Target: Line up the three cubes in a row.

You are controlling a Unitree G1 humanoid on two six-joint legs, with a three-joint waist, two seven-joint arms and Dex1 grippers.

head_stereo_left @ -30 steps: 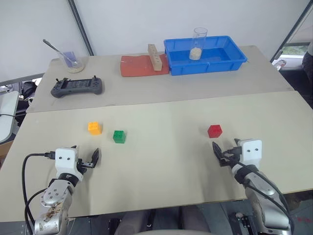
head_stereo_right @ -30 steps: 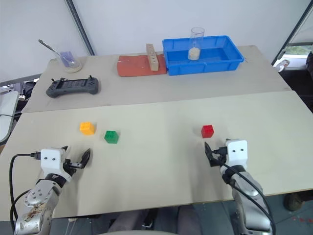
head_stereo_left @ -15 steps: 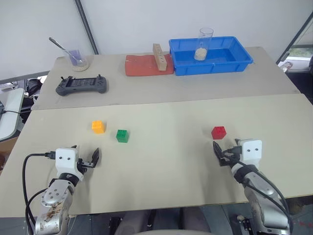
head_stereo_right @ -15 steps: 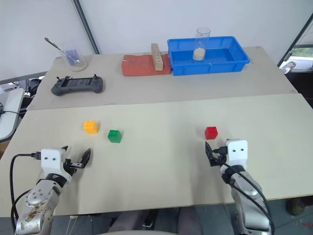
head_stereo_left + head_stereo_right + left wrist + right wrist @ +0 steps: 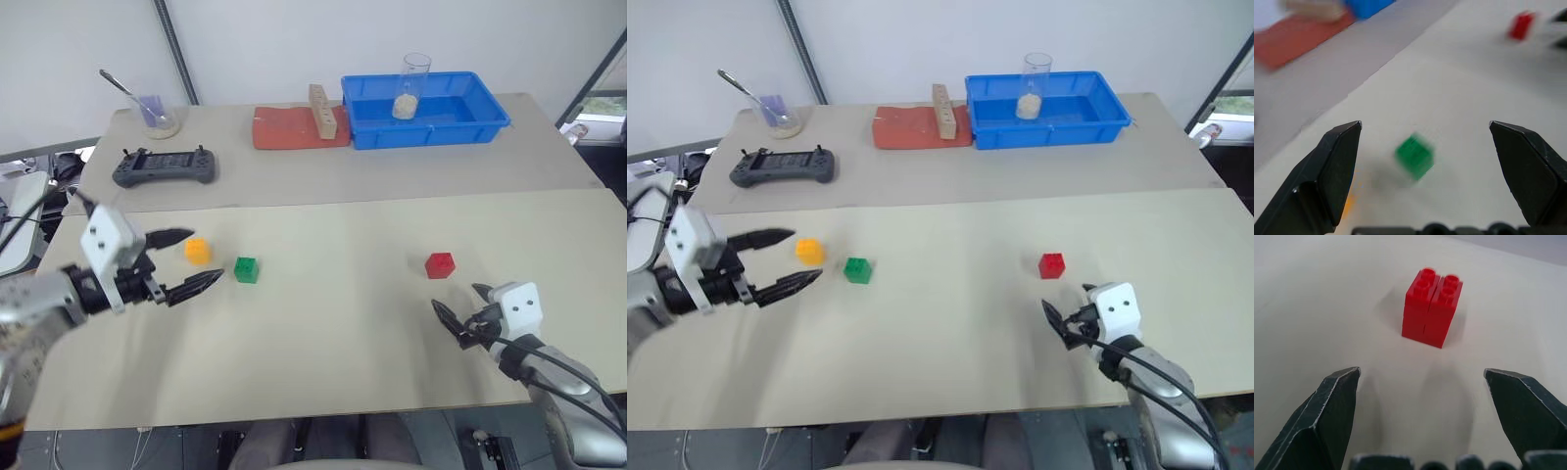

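Three studded cubes lie on the near table: the orange-yellow cube (image 5: 197, 251), the green cube (image 5: 246, 269) just to its right, and the red cube (image 5: 440, 264) far off to the right. My left gripper (image 5: 207, 255) is open and raised above the table, and its fingers frame the orange-yellow cube from the left. The left wrist view has the green cube (image 5: 1414, 156) between its fingers. Just short of the red cube (image 5: 1432, 307), my right gripper (image 5: 455, 297) sits low and open, holding nothing.
On the far table stand a blue bin (image 5: 490, 125) holding a glass cup (image 5: 415, 86), a red pad (image 5: 284, 132) with a tan wooden block (image 5: 320, 110), a grey controller (image 5: 162, 168) and a glass bowl with a spoon (image 5: 157, 119). A seam divides the two tables.
My left arm has lifted off the table's near left and swung up and rightward toward the orange-yellow and green cubes. The right gripper has hardly moved. All three cubes lie where they were.
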